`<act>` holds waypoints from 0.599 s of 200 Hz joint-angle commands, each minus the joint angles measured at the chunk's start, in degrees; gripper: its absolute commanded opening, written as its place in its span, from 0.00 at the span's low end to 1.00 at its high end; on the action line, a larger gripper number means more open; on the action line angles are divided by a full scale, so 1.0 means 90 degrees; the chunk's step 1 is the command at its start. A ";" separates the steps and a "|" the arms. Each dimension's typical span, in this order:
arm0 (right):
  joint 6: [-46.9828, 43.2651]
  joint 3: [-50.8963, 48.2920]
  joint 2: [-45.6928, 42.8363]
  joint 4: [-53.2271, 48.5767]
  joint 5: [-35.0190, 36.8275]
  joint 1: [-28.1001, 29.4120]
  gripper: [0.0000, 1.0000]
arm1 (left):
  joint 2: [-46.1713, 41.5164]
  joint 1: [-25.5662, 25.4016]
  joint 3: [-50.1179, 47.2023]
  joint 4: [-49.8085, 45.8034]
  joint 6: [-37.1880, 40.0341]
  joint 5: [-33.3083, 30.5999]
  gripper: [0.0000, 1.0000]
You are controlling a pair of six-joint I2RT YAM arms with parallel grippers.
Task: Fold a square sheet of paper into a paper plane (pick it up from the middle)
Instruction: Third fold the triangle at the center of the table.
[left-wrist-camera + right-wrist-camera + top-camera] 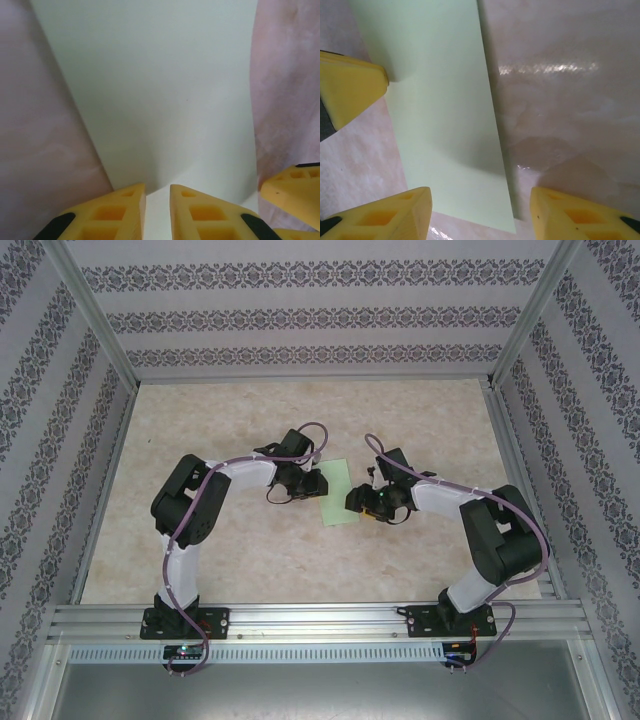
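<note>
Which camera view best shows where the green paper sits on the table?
Top external: it places the green paper near the middle of the table. Both wrist views give close-ups with its far end cropped.

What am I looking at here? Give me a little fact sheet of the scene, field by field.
Setting: marbled table inside patterned walls
Paper: pale green sheet of paper, oblong outline, lying between the two arms
Left arm: left pincer with fingers nearly together at the paper's edge; whether it grips the paper is unclear
Right arm: right pincer open, fingers straddling one end of the paper
Progress: no plane shape yet
</note>
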 commanded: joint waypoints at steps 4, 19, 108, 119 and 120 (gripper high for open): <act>-0.0215 0.0083 0.0076 0.0016 -0.0359 0.0074 0.53 | 0.0189 -0.0053 0.0078 -0.0235 0.0112 -0.0192 0.21; -0.0234 0.0089 0.0117 -0.0002 -0.0439 0.0098 0.53 | 0.0209 -0.0048 0.0082 -0.0261 0.0107 -0.0213 0.21; -0.0005 -0.0100 0.0057 0.0289 -0.0734 0.0104 0.50 | 0.0238 -0.0048 0.0061 -0.0296 0.0109 -0.0279 0.21; 0.0169 -0.0183 -0.0057 0.0427 -0.0762 0.0091 0.48 | 0.0237 -0.0048 0.0052 -0.0311 0.0108 -0.0309 0.21; 0.0187 -0.0193 -0.0069 0.0441 -0.0757 0.0090 0.48 | 0.0237 -0.0052 0.0052 -0.0310 0.0107 -0.0310 0.21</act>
